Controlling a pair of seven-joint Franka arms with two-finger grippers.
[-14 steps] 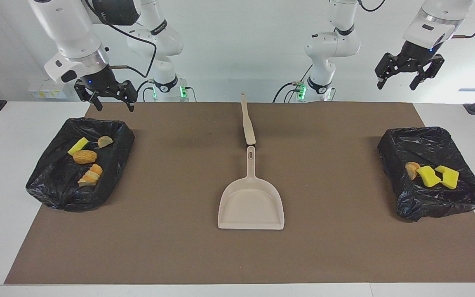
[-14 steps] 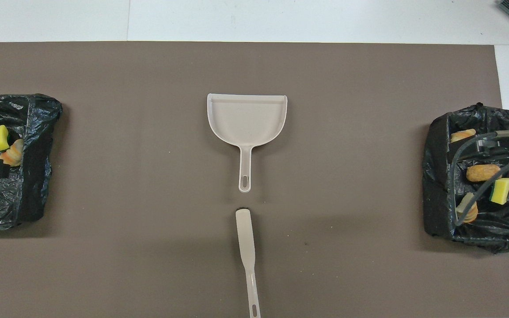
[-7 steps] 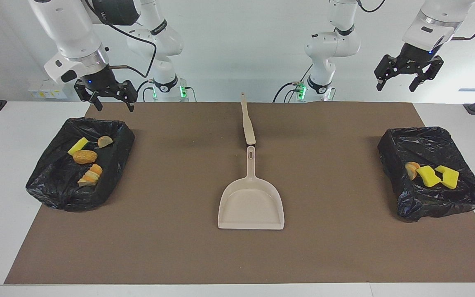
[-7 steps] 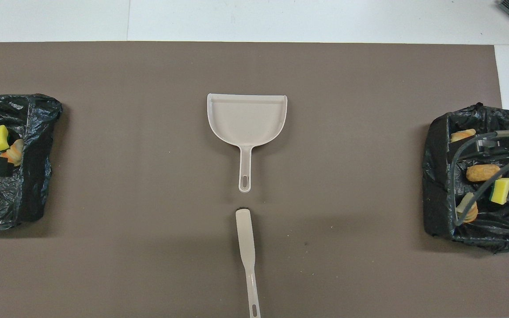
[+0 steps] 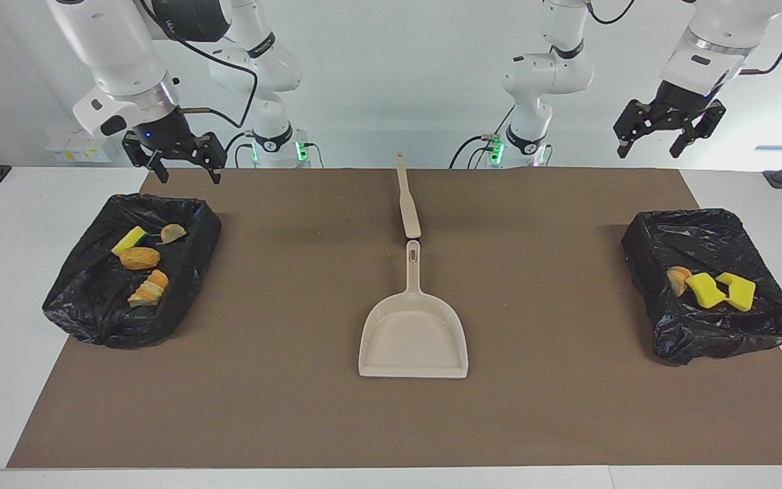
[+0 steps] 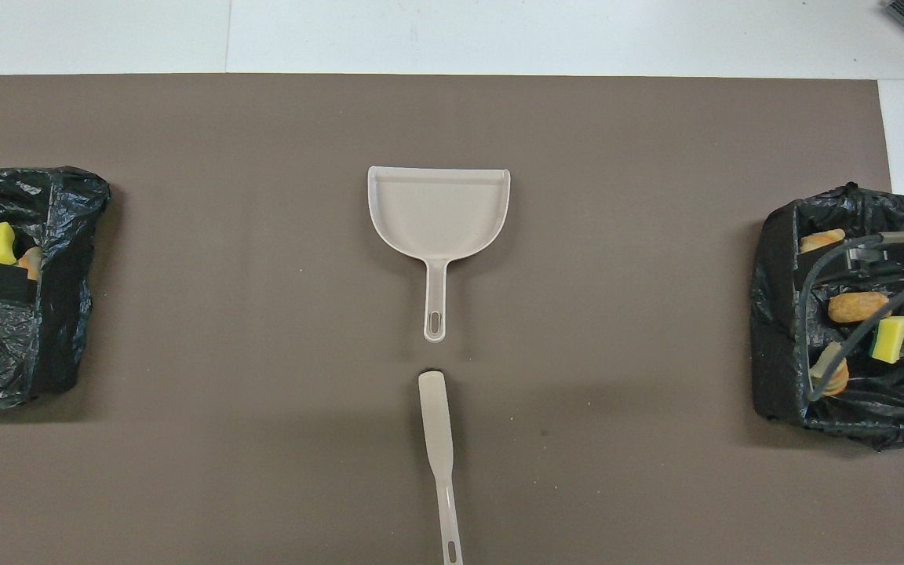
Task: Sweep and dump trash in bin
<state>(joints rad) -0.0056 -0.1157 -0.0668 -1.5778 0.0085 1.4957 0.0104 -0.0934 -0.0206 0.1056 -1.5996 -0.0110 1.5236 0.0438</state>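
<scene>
Beige dustpan (image 5: 413, 336) lies mid-desk; you have trash in both bins (image 5: 134, 268) (image 5: 710, 282). Your left gripper (image 5: 666, 129) and right gripper (image 5: 172, 161) hang raised, fingers wide, holding nothing.

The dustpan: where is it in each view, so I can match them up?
Facing view: dustpan at mat centre, mouth toward the bottom edge, handle pointing up at the robots.
Overhead view: dustpan at centre, mouth toward the top, handle pointing down.
Shared landmark: the beige spatula, in line with the handle, nearer to the robots.
</scene>
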